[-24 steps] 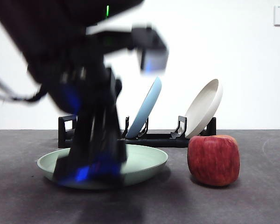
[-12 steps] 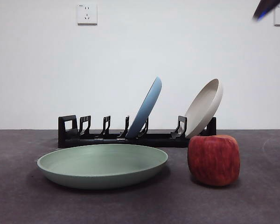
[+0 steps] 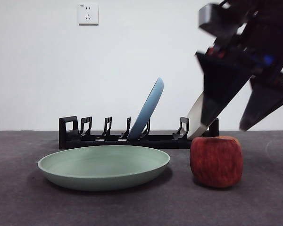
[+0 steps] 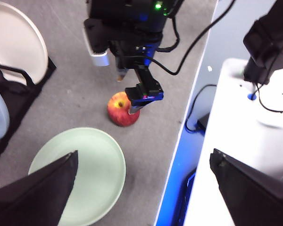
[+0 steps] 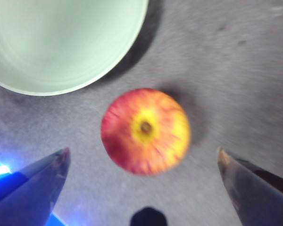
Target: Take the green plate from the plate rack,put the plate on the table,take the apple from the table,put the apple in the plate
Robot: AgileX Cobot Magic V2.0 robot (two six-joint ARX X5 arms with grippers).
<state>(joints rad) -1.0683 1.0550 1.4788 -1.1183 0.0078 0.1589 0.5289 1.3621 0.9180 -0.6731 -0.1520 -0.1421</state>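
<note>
Lying flat on the table (image 3: 33, 207): green plate (image 3: 104, 165), out of the plate rack (image 3: 132, 138), sitting in front of it, bare inside. Standing just beside the plate's rim, apart from it: apple (image 3: 216, 161), upright on the table, stem dimple facing up in the right wrist view (image 5: 145, 131). Leaning in the rack: light blue plate (image 3: 147, 109) near the middle slots, beige plate (image 3: 195, 115) at the far end, mostly hidden behind the arm in the front view.

Hanging above the apple, coming in from the upper corner of the front view: right gripper (image 3: 240, 123), dark and blurred, jaws spread wide, tips above the fruit and not touching it. In the right wrist view, apple sitting between the two spread jaws, plate edge (image 5: 61, 42) showing close by. Gripping nothing.

Looking down from high up: left gripper (image 4: 141, 183), well apart from everything, jaws spread wide, holding nothing. Showing in the left wrist view: right arm over the apple (image 4: 120, 110), green plate (image 4: 80, 174) on the table (image 4: 75, 94) next to it, beige plate (image 4: 14, 42) in the rack at the frame's edge.

Showing on the wall behind: white socket (image 3: 87, 14).
</note>
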